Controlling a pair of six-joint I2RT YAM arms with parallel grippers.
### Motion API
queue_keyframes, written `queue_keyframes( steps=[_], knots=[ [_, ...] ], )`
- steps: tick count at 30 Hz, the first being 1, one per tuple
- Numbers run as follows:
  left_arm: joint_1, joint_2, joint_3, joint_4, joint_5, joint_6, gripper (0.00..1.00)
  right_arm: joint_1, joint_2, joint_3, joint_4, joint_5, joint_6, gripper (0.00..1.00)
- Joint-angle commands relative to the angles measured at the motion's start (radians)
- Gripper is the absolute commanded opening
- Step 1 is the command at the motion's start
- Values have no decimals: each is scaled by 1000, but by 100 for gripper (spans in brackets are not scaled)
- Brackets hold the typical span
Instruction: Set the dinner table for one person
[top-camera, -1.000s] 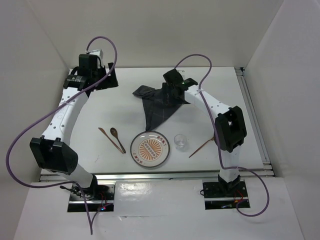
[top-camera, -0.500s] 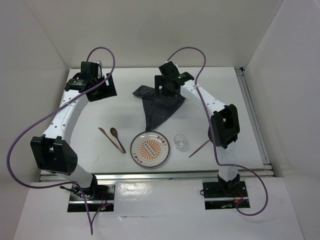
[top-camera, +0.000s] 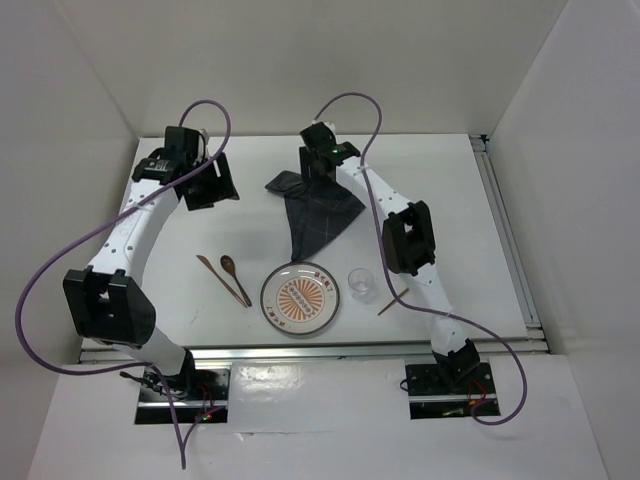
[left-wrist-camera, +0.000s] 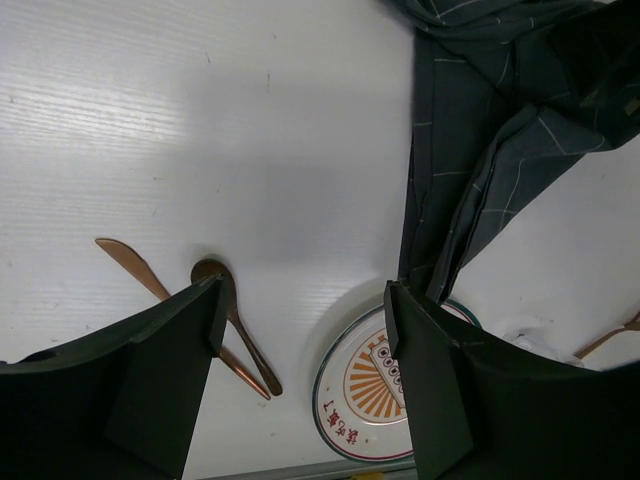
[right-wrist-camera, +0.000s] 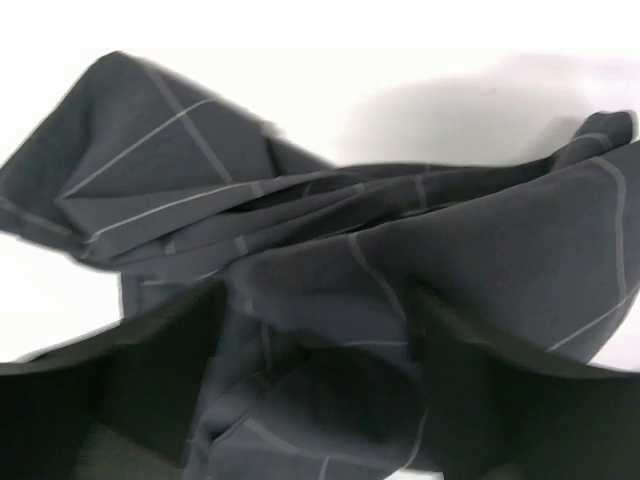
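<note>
The dinner table (top-camera: 455, 205) is white, with a metal rail along its near edge. A dark navy grid-lined cloth (top-camera: 318, 215) lies crumpled at its back middle. My right gripper (top-camera: 318, 168) hovers low over the cloth's upper part. In the right wrist view that gripper (right-wrist-camera: 318, 300) is open, with folds of the cloth (right-wrist-camera: 330, 250) between its spread fingers. My left gripper (top-camera: 207, 183) hangs open and empty over bare table left of the cloth. In its wrist view the gripper (left-wrist-camera: 302, 292) frames a plate (left-wrist-camera: 365, 385) and a wooden spoon (left-wrist-camera: 238, 325).
Near the front edge lie a flat wooden utensil (top-camera: 208, 264), the spoon (top-camera: 233, 276), the patterned plate (top-camera: 300, 298), a small clear glass (top-camera: 362, 283) and a thin wooden utensil (top-camera: 392, 302). White walls enclose the table on three sides.
My right arm has swung a little left, to the middle of the cloth's top edge. My left gripper has shifted a little right and nearer. The cloth's right edge has drawn in slightly.
</note>
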Motion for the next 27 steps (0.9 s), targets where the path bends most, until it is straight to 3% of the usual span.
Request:
queue_keyframes(
  steps=[1,3,4,9,10,11,13,14,15,21,27],
  knots=[
    [1,24,41,-16,59,-22,80,-29,14,37,62,39,1,73],
    [1,47,41,-5,80,-34,80,-38,34,63,62,39,1,59],
    [1,47,41,-5,80,-34,80,-38,43,64,62,39,1,42],
    [-46,122,63,-5,89,-43,80,-49,22,21,73,30,1,12],
    [-46,122,73,-5,89,-43,80,-49,12,8,73,30,1,12],
    [-55,138,84,-5,89,-43,80,-49,12,8,73,30,1,22],
    [-65,161,93,-5,89,-43,83,-49,-23,-18,82,18,1,64],
    [-65,161,93,-5,89,-43,83,-49,-23,-28,93,-2,15,72],
    [-75,174,102,-5,89,-52,84,-49,-35,-28,105,-2,27,74],
    [-106,277,170,16,108,-71,84,-49,80,74,87,-2,61,76],
    [-106,467,366,16,172,-115,86,-49,29,-54,126,-2,112,34]
  ],
)
